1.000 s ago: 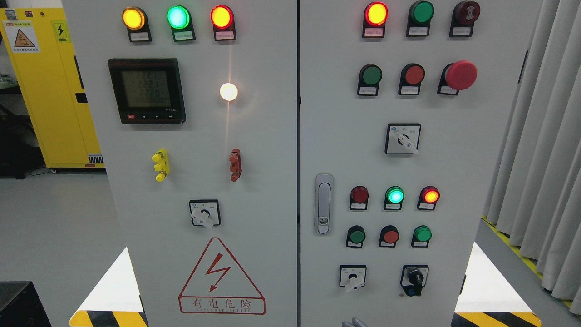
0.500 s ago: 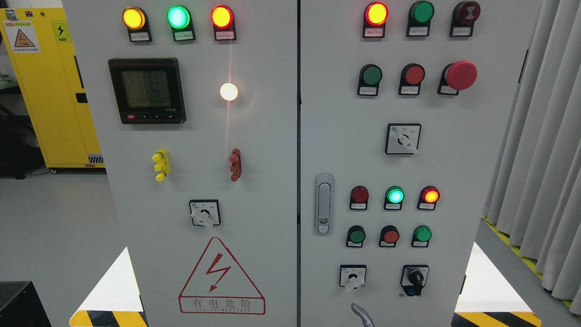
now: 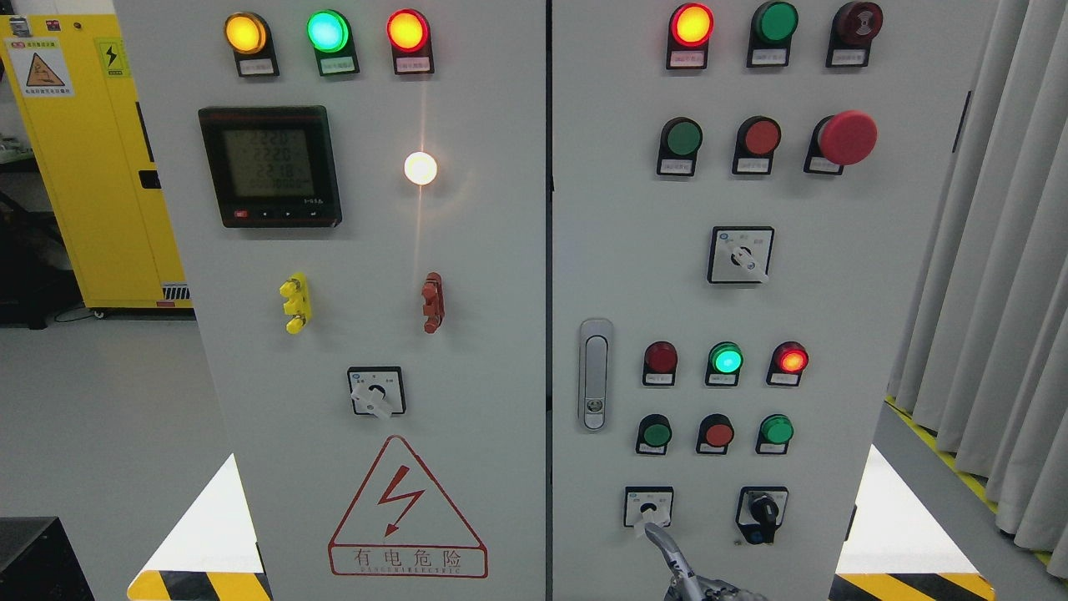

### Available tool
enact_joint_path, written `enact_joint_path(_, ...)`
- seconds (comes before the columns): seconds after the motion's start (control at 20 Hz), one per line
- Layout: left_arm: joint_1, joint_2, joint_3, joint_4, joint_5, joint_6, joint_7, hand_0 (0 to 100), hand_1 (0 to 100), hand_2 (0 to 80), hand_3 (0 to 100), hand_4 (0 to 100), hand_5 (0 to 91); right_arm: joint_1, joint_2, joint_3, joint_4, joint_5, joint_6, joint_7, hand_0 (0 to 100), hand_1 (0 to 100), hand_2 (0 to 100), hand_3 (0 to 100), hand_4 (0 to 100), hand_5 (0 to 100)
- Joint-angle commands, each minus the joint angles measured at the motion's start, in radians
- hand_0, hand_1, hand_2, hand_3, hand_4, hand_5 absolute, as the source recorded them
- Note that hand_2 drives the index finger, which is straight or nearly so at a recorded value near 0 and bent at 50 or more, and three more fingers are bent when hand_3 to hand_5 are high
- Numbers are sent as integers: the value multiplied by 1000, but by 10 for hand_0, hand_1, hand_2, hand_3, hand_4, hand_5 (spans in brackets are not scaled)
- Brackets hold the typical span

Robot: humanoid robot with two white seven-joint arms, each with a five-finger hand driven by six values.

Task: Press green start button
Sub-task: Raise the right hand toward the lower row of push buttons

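Observation:
The grey control cabinet's right door (image 3: 834,292) carries several green push buttons: one in the upper row (image 3: 683,138), and two in the lower row, at the left (image 3: 657,434) and at the right (image 3: 777,430). A green lamp (image 3: 726,361) glows above the lower row. My right hand (image 3: 677,568) comes up from the bottom edge. Its grey tip reaches the white knob of the lower left rotary switch (image 3: 648,505), just below the lower left green button. Most of the hand is cut off by the frame. My left hand is out of view.
A red mushroom stop button (image 3: 846,138) and a red push button (image 3: 717,433) sit near the green ones. A door latch (image 3: 593,376) is left of the lower buttons. Grey curtains (image 3: 993,292) hang at the right; a yellow cabinet (image 3: 92,167) stands at the left.
My right hand has risen from the bottom edge, up and slightly left, until its tip reaches the lower left rotary switch. The panel lamps are unchanged.

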Motion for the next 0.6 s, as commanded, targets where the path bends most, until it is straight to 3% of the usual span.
enact_joint_path(0.0, 0, 0, 0, 1, 0, 1, 0, 120, 556, 0, 0, 0, 0, -121, -5, -70, 90, 106, 1, 13, 766, 984, 0, 940, 974, 1000)
enact_joint_path(0.2, 0, 0, 0, -1, 0, 1, 0, 120, 556, 0, 0, 0, 0, -169, -5, -69, 144, 106, 33, 13, 693, 970, 0, 939, 970, 1000)
enact_joint_path(0.55, 0, 0, 0, -1, 0, 1, 0, 120, 556, 0, 0, 0, 0, -197, -5, -65, 164, 104, 53, 28, 672, 962, 0, 937, 967, 1000)
